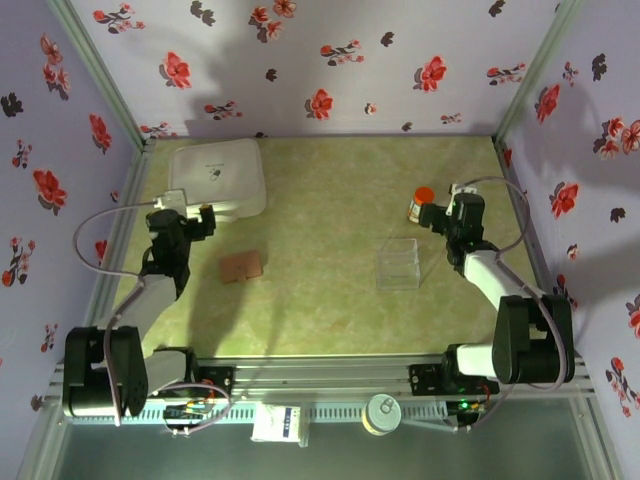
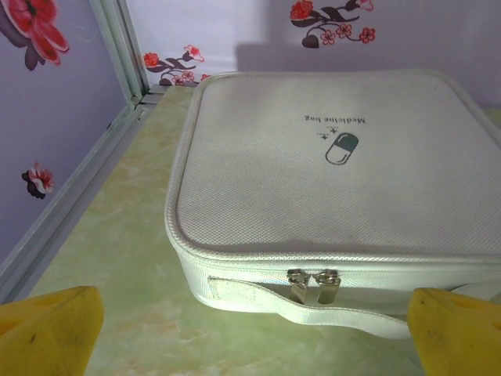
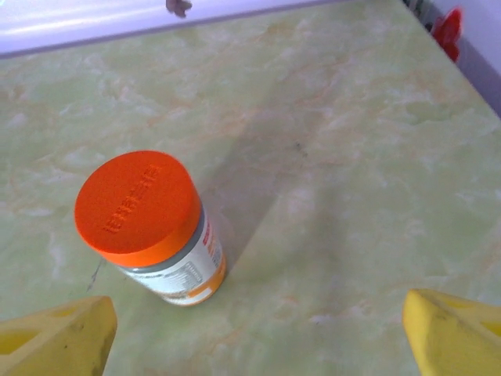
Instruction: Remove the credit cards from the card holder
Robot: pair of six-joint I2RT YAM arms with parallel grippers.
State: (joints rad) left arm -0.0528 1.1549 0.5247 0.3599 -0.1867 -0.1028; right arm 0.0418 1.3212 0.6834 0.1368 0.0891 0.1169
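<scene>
the card holder (image 1: 241, 266) lies flat, brown side up, on the left-centre of the table, just in front of a white zipped case (image 2: 329, 157) and well apart from both claws. the case reads "medicine bag" beside a teal-and-white pill symbol. the left gripper (image 2: 254, 337) faces the case's twin zip pulls, its yellow fingers (image 2: 55, 329) spread wide with nothing held. on the right, a bottle (image 3: 160, 235) stands upright with raised characters on its orange cap, too blurred to read. the right gripper (image 3: 258, 337) hangs near it, jaws wide apart, empty. a clear plastic box (image 1: 398, 264) sits between bottle and card holder. the table (image 1: 320, 310) is pale green marble-patterned, and the walls are lilac with red flowers.
</scene>
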